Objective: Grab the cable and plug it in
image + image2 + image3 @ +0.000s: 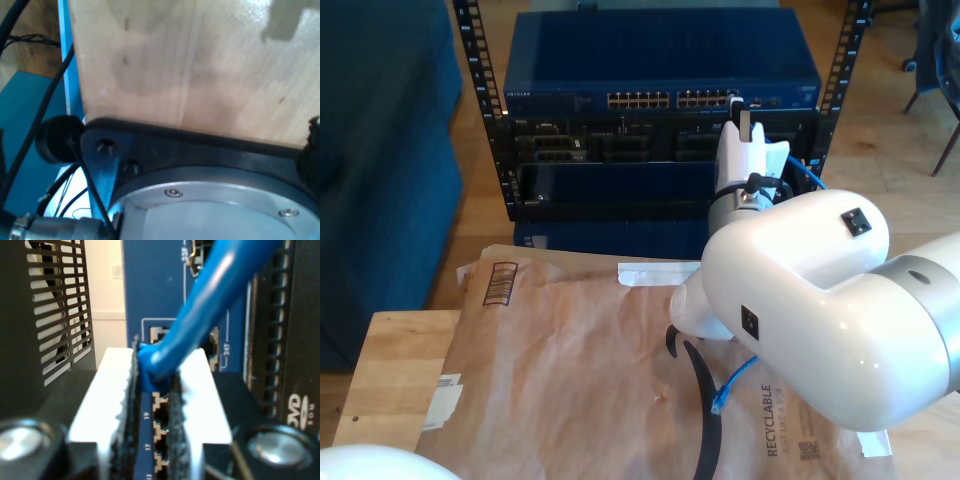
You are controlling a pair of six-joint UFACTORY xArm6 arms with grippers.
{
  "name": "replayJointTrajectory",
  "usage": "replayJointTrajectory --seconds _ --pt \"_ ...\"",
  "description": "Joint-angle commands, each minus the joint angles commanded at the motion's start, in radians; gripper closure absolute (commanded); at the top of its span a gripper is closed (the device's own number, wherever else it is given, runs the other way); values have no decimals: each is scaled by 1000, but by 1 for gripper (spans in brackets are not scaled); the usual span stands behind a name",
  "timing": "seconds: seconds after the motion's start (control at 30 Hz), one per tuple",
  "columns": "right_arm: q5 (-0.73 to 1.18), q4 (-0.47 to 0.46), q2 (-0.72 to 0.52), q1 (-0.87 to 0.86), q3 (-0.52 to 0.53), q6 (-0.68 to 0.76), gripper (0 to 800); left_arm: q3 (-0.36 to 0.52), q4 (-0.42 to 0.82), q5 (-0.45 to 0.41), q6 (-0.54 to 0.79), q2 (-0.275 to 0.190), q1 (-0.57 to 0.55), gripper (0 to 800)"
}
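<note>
**Q:** Why is the plug pinched so close to the tip? And where's the rest of the cable?

**A:** You've got my second gripper (156, 365) closed almost all the way. The toothed black pads (127, 405) are clamped on the blue plug end of the cable (215, 295), with only the plug's width between them. My guess is the short grip is there so the connector can't wobble when it gets pushed in. It's hanging right in front of the blue switch (660, 60), at the port row (160, 415) on the exterior view's right. The plug looks to be just above the sockets marked 19 and 17, but I can't tell if it's seated in anything yet.

**Q:** And the other end?

**A:** From the jaws the cable arcs back past the arm, and its free plug (720, 405) lies loose on the brown paper (570, 350) covering the table (390, 370). That slack is handy, since you can push forward without the line tugging back.

**Q:** Other arm?

**A:** My first gripper's jaws stand wide open. Its camera is looking at bare wood and an arm's base flange, so I'd guess it's parked out of the way.
</note>
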Motion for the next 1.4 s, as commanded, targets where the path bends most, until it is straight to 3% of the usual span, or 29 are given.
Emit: replayJointTrajectory --seconds 0.8,1.4 --pt "-2 0 14 -8 -35 -2 800 0 0 0 0 0 0 0" --pt "-5 -31 12 -31 0 2 800 0 0 0 0 0 0 0"
